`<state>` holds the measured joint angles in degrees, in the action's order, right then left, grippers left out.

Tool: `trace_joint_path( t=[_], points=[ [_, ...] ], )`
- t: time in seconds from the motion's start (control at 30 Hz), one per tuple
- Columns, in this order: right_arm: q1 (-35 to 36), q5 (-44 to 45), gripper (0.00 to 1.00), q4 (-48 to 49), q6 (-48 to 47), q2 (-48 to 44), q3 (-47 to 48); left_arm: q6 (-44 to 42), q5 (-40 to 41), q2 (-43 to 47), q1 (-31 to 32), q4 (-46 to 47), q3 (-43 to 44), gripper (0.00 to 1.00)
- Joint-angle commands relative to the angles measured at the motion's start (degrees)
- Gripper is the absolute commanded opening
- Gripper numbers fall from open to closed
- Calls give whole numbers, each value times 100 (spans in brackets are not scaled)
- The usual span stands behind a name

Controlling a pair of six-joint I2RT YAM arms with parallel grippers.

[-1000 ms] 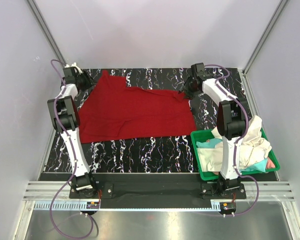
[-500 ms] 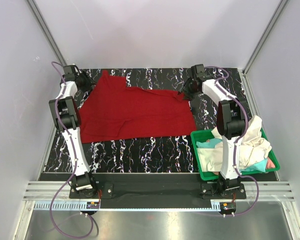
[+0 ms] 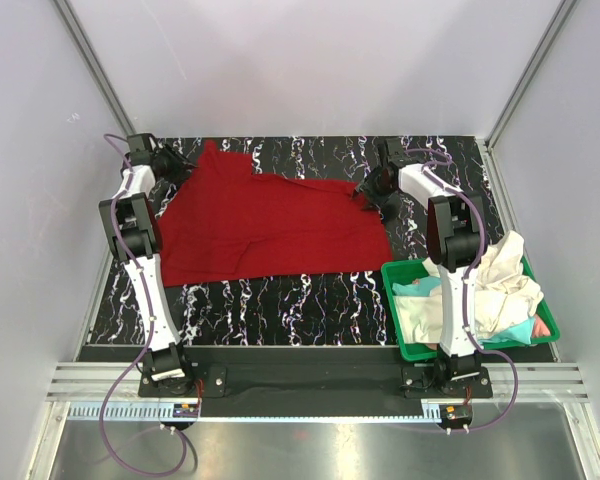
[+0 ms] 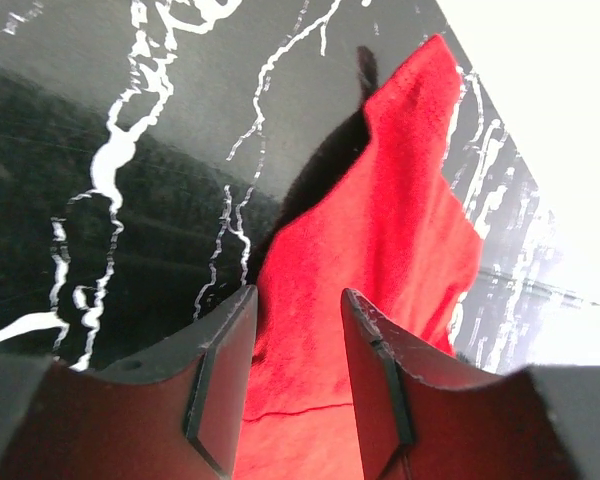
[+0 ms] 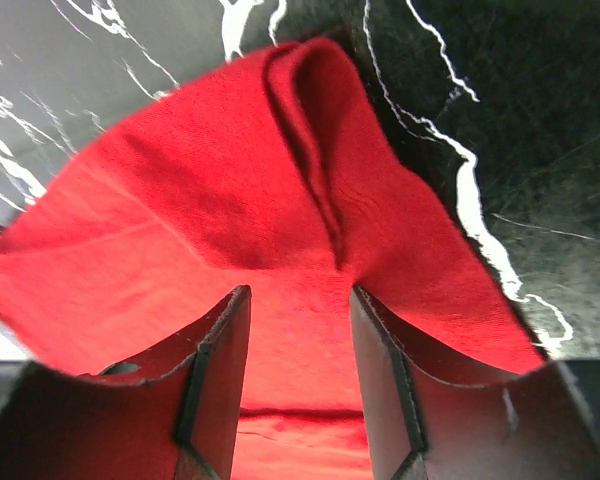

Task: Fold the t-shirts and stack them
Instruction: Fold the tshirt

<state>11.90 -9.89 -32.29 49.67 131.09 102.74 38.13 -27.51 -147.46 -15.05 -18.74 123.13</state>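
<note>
past second: right fingers (image 5: 215,370) slid in onto red shirt (image 3: 270,225) far corner — spread, straddling cloth; left fingers (image 4: 220,370) likewise spread at their corner — i'd pinch both next.

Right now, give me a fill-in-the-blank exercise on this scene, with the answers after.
1. The t-shirt spread on the table is deep ____.
2. The other shirts are heaped in the ____ bin.
3. That bin sits on the robot's ____ side.
4. The left gripper and right gripper both have their jaws ____.
Missing words: red; green; right; open.
</note>
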Motion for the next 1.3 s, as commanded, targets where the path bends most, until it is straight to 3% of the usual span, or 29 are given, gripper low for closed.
trace_joint_path(
  t=[0.0,0.27,0.53,0.73,0.87,0.97,1.0,1.27],
  points=[
    [-48,-162,52,459,613,-39,89,300,-361,-108,11,283,-158,45],
    [-56,-13,53,751,1150,-66,-70,274,-413,-204,2,292,-9,45],
    [-56,83,53,1049,2020,-92,-359,353,-483,-257,11,415,9,32],
    [-56,329,50,1120,2617,-65,-403,397,-589,-275,11,512,-8,29],
    [-65,497,43,1085,2855,-92,-413,388,-633,-284,11,582,9,20],
    [-65,672,31,796,2864,-66,-281,379,-703,-318,2,652,44,9],
    [-83,681,20,804,2829,-48,-263,345,-712,-327,11,626,79,1],
    [-144,716,6,313,2004,-31,255,327,-783,-170,2,644,106,0]
  ],
)
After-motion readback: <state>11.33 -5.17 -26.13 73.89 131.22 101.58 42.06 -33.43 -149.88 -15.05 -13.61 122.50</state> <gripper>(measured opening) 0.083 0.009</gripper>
